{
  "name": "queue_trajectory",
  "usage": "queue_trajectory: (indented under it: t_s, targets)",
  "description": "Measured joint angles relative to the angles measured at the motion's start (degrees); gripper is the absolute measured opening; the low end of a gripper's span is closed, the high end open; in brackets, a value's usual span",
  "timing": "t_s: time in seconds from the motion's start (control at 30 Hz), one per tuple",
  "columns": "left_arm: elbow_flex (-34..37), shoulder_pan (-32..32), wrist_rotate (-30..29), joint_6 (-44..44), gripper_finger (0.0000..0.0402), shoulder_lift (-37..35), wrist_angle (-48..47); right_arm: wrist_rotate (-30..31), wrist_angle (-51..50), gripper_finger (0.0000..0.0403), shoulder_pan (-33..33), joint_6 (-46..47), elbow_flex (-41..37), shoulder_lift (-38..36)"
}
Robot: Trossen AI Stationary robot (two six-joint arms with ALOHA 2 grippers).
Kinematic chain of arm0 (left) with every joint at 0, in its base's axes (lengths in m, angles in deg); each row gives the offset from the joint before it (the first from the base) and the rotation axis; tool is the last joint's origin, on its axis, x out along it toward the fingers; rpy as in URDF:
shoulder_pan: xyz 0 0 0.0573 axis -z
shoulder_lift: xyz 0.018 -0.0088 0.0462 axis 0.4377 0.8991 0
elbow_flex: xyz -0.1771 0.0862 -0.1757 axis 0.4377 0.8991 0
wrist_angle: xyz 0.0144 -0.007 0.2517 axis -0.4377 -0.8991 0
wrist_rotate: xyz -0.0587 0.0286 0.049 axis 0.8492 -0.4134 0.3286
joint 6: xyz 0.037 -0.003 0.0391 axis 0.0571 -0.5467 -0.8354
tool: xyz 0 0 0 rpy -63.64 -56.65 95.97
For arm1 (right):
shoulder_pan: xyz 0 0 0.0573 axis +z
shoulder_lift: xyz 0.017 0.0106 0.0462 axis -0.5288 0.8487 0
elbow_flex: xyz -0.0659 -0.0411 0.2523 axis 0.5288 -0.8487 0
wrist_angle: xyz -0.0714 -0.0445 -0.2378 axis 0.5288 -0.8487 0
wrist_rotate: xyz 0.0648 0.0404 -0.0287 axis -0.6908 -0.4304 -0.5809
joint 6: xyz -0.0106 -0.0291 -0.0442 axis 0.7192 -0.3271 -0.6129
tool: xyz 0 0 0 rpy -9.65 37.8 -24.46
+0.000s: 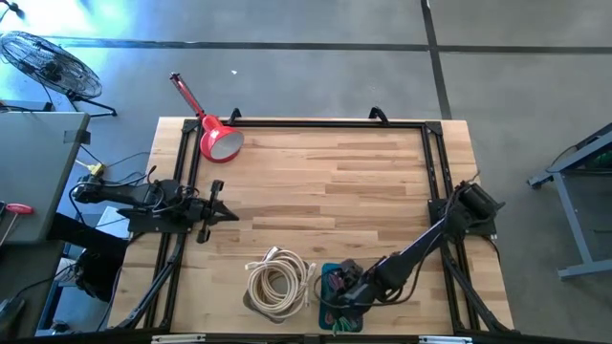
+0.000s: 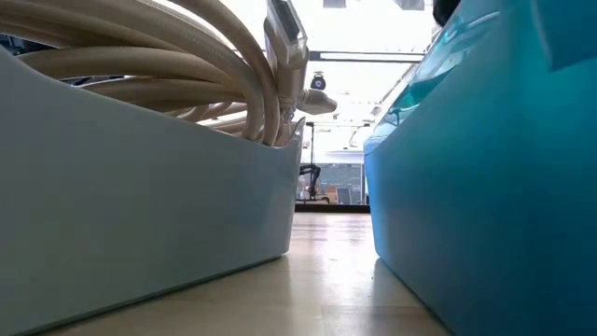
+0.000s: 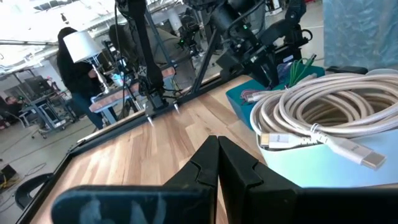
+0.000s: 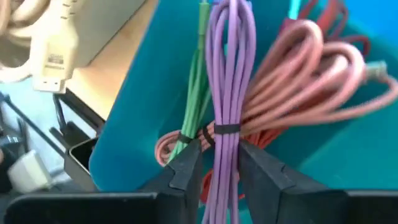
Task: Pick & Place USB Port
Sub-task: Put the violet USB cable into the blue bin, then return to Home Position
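Purple cable bundle sat between the right tool's parted fingers.
It lay in the teal bin at the desk's front edge; left tool closed, empty.

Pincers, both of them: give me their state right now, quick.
Left pincer: closed, empty, over the wood table.
Right pincer: fingers astride the purple cable bundle in the teal bin; whether it grips cannot be told.

Colours on the bench

Pale wood-grain bench; cream cable coil in a white bin; teal bin holding purple, pink-red and green cables; red lamp.
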Motion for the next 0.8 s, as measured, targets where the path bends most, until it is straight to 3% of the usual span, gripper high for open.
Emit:
queue_trajectory:
  t_s: [0.23,0.43,0.6,0.8]
  targets:
    - [-0.01,-0.02,0.02,0.00,0.0001,0.00,0.00,-2.60,-0.29,0.0097,-3.46,-7.33,-0.01,-2.77]
    - [-0.02,-0.02,0.02,0.00,0.0001,0.00,0.00,-10.87,-2.39,0.0098,-5.04,-8.73,-0.01,-4.45]
    - [-0.02,-0.02,0.04,0.00,0.0001,0.00,-0.01,-12.20,-14.83,0.0094,-6.95,-13.54,-0.01,-6.23]
    - [-0.02,-0.02,0.04,0.00,0.0001,0.00,-0.02,-8.11,-32.57,0.0079,-9.06,-22.48,-0.01,-8.37]
